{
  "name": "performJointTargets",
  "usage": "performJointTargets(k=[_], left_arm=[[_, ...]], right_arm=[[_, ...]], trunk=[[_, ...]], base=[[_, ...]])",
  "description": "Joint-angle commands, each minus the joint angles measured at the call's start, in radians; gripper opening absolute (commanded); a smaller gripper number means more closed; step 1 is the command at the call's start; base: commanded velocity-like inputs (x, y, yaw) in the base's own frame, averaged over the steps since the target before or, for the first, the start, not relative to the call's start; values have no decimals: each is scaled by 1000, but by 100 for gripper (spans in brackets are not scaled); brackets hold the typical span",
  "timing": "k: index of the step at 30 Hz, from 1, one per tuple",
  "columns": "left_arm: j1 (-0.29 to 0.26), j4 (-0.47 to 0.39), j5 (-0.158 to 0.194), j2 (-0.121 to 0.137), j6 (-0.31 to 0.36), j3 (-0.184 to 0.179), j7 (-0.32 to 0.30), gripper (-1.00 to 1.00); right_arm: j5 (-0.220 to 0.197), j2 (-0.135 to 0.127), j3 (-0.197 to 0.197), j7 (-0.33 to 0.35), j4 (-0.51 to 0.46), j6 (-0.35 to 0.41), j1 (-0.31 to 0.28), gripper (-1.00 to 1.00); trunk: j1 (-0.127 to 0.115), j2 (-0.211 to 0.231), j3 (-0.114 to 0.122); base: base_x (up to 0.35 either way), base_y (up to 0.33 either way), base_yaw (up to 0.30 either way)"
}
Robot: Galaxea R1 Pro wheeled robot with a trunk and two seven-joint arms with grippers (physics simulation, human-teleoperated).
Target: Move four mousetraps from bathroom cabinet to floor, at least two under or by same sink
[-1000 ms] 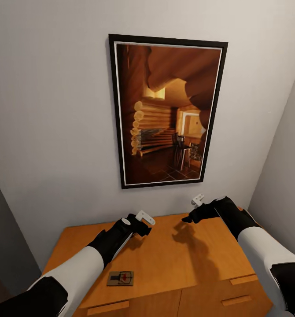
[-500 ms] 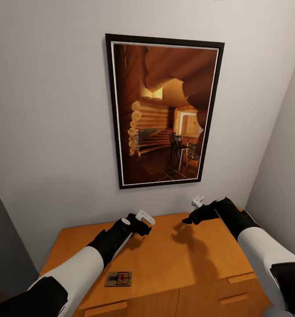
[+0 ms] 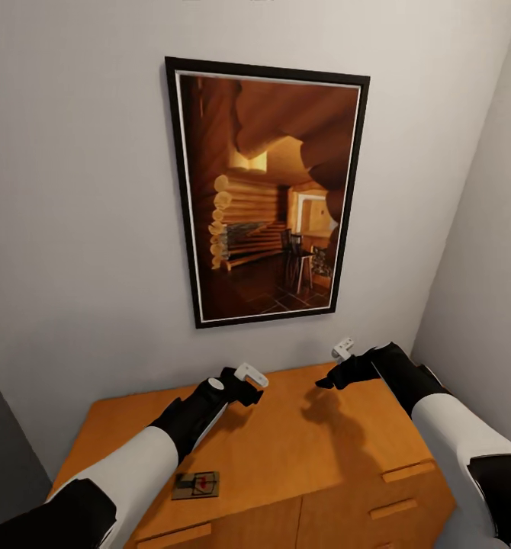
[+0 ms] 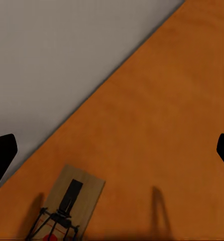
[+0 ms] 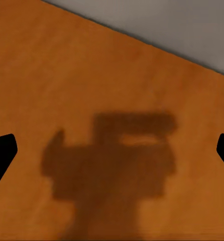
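Between frames the head camera has swung: picture and cabinet (image 3: 301, 450) sit further left in view, while both arms keep their pose. One mousetrap (image 3: 196, 485) lies flat near the cabinet top's front edge, behind and below the left gripper (image 3: 249, 379) (the nearer arm). Both the left and the right gripper (image 3: 339, 358) hover with fingers spread, holding nothing. Draw your left arm back; the trap's long axis runs roughly along the front edge.
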Motion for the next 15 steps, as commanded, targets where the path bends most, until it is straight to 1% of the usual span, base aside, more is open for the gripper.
performJointTargets(k=[1,5,12,15], left_arm=[[0,-1,-8,1,3,-1,-5,100],[0,-1,-9,2,3,-2,-5,100],[0,-1,-8,4,2,-3,-6,100],[0,-1,-8,4,2,-3,-6,100]], right_arm=[[7,-1,3,5,-2,2,0,100],[7,-1,2,5,-2,2,0,100],[7,-1,2,5,-2,2,0,100],[7,-1,2,5,-2,2,0,100]], trunk=[[0,-1,-1],[0,-1,-1],[0,-1,-1],[0,-1,-1]], base=[[-125,91,-9],[-183,136,-5],[-239,179,-1],[-134,99,0]])
